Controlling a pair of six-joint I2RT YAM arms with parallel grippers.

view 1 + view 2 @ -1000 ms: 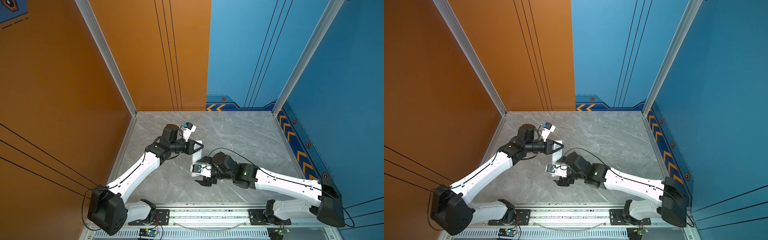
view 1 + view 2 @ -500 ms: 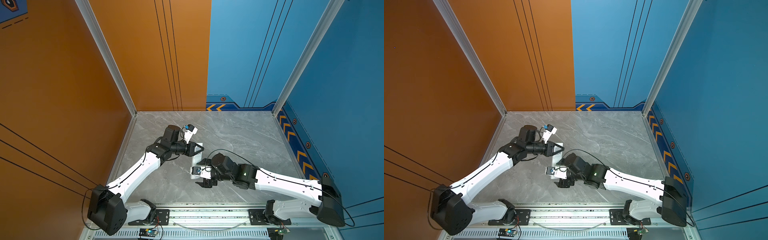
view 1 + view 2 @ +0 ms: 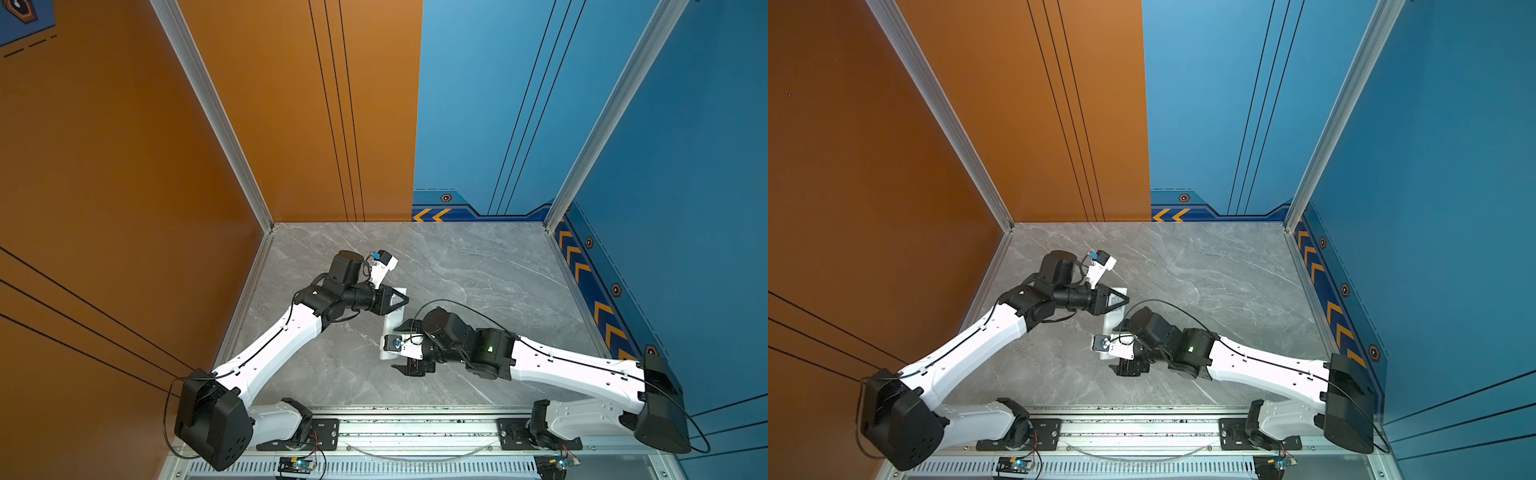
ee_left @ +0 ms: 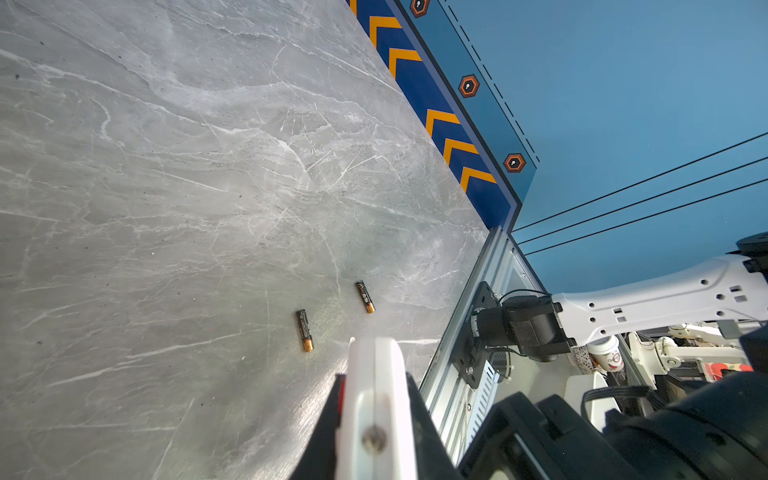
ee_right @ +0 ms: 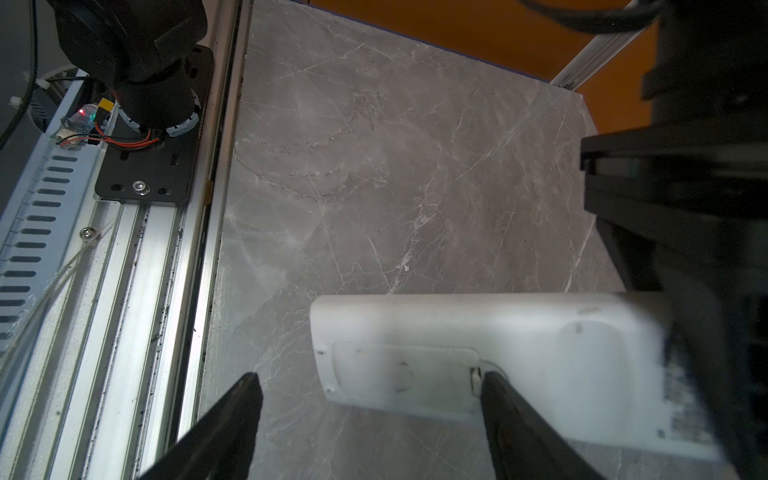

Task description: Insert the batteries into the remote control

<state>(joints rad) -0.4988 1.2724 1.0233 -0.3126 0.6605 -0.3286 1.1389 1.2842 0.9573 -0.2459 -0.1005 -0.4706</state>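
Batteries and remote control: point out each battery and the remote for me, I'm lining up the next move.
Battery (image 4: 365,296) nearer the rail (image 4: 496,257): left wrist view, middle of its body.
Other battery (image 4: 304,330): left wrist view, middle of its body.
Remote control (image 5: 478,324): right wrist view, plain white back.

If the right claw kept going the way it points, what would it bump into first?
Probably the remote control: one finger of the right gripper sits at the edge of its back cover, though depth is unclear.

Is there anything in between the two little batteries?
No. Between one battery and the other battery there is only bare table, as the left wrist view shows.
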